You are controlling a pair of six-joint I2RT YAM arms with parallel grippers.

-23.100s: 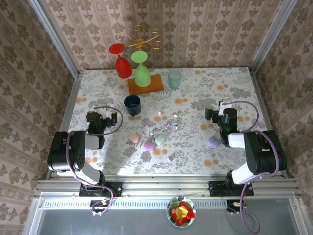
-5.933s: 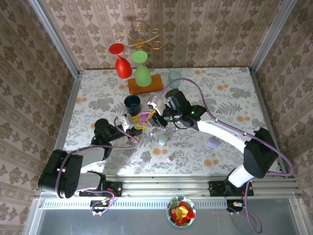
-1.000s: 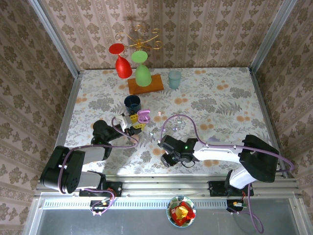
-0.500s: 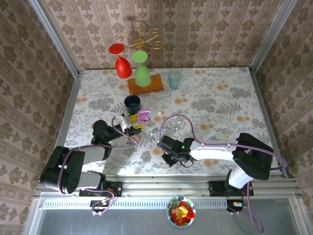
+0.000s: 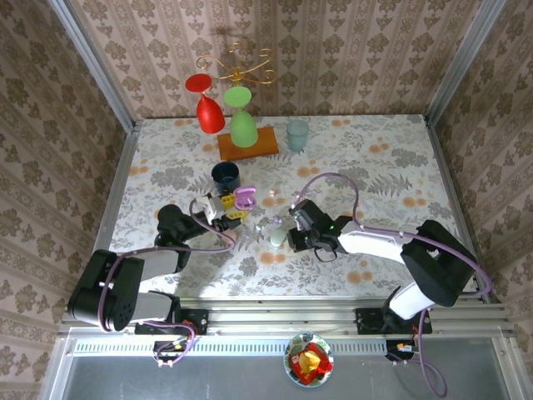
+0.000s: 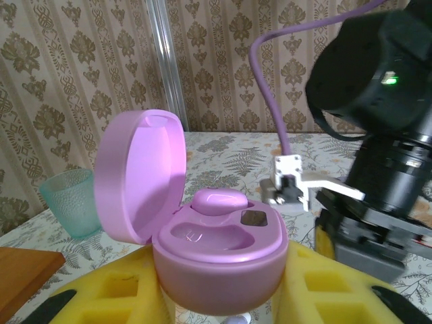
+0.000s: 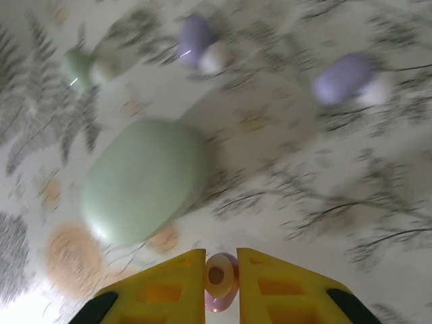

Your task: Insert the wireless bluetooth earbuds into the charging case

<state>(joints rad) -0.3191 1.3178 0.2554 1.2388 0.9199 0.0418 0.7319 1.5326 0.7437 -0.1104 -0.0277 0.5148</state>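
A small glossy pinkish earbud (image 7: 219, 278) is pinched between the yellow foam-padded fingers (image 7: 165, 282) of the right gripper (image 7: 221, 260), whose jaws are closed down onto it so that only the bud's width keeps them apart. In the top view this gripper hangs over the floral tablecloth (image 5: 383, 158), to the right of and a little nearer than the open pink pebble-shaped charging case (image 6: 219, 253). The left gripper (image 5: 234, 207) clamps that case by its base between its own yellow pads, jaws drawn in against the sides, with the case upright and its round lid (image 6: 138, 177) hinged back to the left. A second pink earbud (image 6: 219, 200) already sits in the case's rear socket; the front socket (image 6: 196, 235) is empty. A closed pale green pebble-shaped case (image 7: 145, 181) lies on the cloth between the pink case and the right gripper, just ahead of the held bud. Beyond it, blurred in the right wrist view, lie two loose lilac buds (image 7: 196, 34) (image 7: 344, 77) and a greenish one (image 7: 79, 67). Just behind the pink case stands a dark blue cup (image 5: 225, 177). Farther back are an orange wooden base (image 5: 248, 143) bearing inverted red (image 5: 208, 107) and green (image 5: 241, 121) wine glasses, and a teal tumbler (image 5: 297, 133).
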